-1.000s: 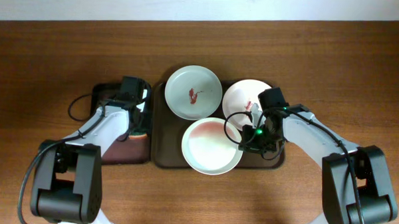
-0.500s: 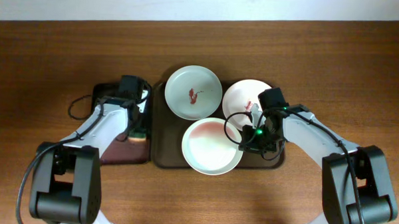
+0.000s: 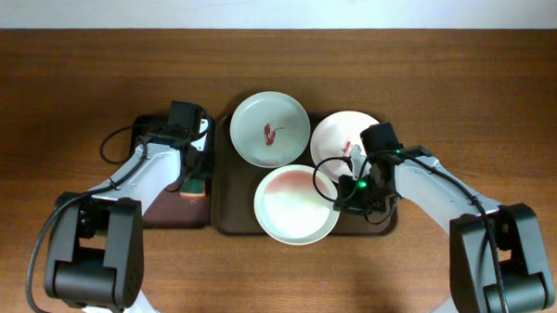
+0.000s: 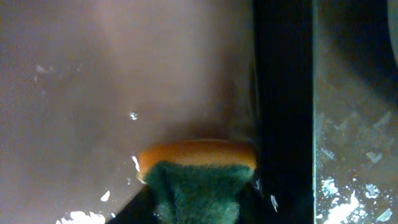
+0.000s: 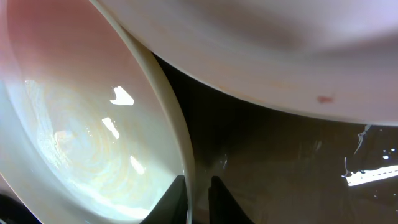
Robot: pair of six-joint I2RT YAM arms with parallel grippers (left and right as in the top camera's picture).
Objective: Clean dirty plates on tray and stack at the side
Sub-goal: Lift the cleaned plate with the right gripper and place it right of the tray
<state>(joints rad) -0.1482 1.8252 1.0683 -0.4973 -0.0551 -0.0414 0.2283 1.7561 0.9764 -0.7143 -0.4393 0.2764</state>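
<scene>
The large dark tray (image 3: 230,215) holds three white plates. The far left plate (image 3: 270,128) has a red smear. The far right plate (image 3: 340,133) also has a red smear and is partly hidden by my right arm. The front plate (image 3: 293,205) shows only a faint pink film. My right gripper (image 3: 344,191) is shut on the front plate's right rim, which shows between the fingers in the right wrist view (image 5: 198,199). My left gripper (image 3: 196,177) is shut on an orange and green sponge (image 4: 196,171) over the small tray (image 3: 165,213).
The small narrow tray sits left of the large tray, its rim close beside it. The far right plate's edge (image 5: 280,50) lies just beside the front plate (image 5: 81,124). Bare wood tabletop (image 3: 485,108) lies around both trays.
My left gripper with the sponge has shifted slightly toward the far side of the small tray. The right arm and the plates have not moved.
</scene>
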